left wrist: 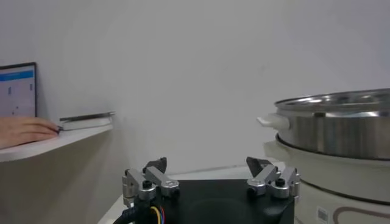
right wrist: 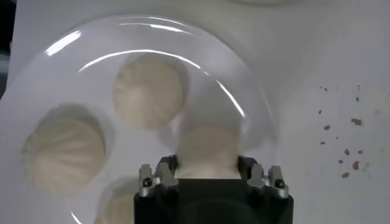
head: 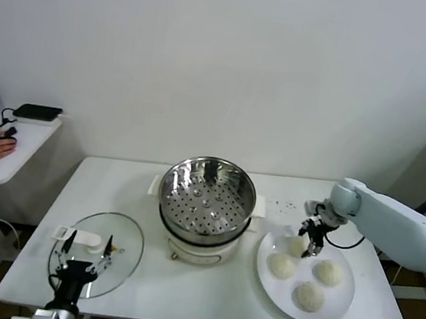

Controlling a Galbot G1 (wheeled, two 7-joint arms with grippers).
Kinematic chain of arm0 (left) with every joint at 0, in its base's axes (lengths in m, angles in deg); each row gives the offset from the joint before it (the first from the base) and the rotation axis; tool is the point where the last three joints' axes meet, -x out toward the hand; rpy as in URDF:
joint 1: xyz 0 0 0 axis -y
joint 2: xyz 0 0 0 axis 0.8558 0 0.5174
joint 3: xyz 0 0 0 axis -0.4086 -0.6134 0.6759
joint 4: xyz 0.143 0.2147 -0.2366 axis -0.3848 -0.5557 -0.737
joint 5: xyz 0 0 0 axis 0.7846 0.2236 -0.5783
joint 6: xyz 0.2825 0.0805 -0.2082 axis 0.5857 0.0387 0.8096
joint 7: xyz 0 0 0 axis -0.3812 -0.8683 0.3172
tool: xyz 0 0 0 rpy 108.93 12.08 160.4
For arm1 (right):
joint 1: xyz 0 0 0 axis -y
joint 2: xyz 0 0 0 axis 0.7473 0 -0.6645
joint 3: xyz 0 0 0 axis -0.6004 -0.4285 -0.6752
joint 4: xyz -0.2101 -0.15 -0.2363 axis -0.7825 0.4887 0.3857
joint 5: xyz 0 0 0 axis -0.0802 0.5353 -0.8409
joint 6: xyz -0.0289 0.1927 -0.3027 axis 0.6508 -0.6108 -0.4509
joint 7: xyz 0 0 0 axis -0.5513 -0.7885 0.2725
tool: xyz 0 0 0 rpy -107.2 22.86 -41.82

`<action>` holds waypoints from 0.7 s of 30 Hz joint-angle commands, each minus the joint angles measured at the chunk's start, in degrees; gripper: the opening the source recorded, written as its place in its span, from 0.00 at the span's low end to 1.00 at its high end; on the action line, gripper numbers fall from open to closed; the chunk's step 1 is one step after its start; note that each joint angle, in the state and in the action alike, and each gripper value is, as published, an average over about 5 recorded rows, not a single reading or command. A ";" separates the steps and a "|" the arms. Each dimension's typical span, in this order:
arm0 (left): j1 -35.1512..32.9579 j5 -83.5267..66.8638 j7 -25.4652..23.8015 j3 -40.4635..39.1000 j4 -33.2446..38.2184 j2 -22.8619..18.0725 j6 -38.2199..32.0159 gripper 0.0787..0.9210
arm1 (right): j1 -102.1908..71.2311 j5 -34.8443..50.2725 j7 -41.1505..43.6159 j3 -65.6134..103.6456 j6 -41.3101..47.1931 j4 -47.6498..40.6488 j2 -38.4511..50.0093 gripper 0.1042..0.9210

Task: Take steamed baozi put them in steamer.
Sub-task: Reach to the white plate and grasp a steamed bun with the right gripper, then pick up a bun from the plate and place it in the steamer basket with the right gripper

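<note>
Gripping one steamed baozi (right wrist: pixel 206 149) between its fingers (right wrist: pixel 166 170) on the plate (right wrist: pixel 36 79), the right gripper (head: pixel 313 242) risks crushing or dropping the soft bun before the steamer (head: pixel 207 193) beyond its fingers, while the left gripper (left wrist: pixel 210 182) waits with fingers released.

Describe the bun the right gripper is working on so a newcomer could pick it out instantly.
Start at the shiny round stainless-steel steamer mid-table; on the robot's right lies a flat round white plate with four cream-white round buns. The target bun is the one at the back of the plate. It alone sits between the right gripper's jaws; the others lie uncovered.
</note>
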 commanded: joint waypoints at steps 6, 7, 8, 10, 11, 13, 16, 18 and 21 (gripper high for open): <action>0.01 0.13 0.00 0.02 -0.20 0.05 -0.07 0.88 | 0.29 0.13 0.10 0.51 -0.06 0.83 0.55 0.66; 0.04 0.14 0.00 0.04 -0.23 0.07 -0.06 0.88 | 0.68 0.22 0.15 0.45 -0.10 1.17 0.76 0.66; 0.07 0.15 0.00 0.05 -0.27 0.09 -0.06 0.88 | 1.28 0.33 0.22 0.31 -0.22 1.68 1.01 0.66; 0.10 0.16 -0.01 0.07 -0.30 0.14 -0.05 0.88 | 3.08 0.64 0.43 -0.38 -0.60 2.79 1.46 0.66; 0.13 0.17 -0.01 0.09 -0.31 0.17 -0.04 0.88 | 4.38 0.87 0.56 -0.95 -0.92 3.55 1.73 0.66; 0.17 0.18 -0.01 0.13 -0.29 0.21 -0.03 0.88 | 7.43 1.43 0.90 -2.48 -1.79 5.39 2.25 0.66; 0.19 0.22 -0.01 0.18 -0.20 0.25 -0.02 0.88 | 12.73 1.83 1.51 -5.06 -3.83 8.36 2.88 0.66; 0.15 0.27 -0.02 0.19 -0.12 0.27 -0.04 0.88 | 16.02 1.79 1.91 -6.78 -5.49 10.04 3.07 0.66; 0.05 0.35 -0.03 0.21 -0.10 0.33 -0.16 0.88 | 20.76 1.61 2.47 -9.45 -8.20 12.52 3.04 0.66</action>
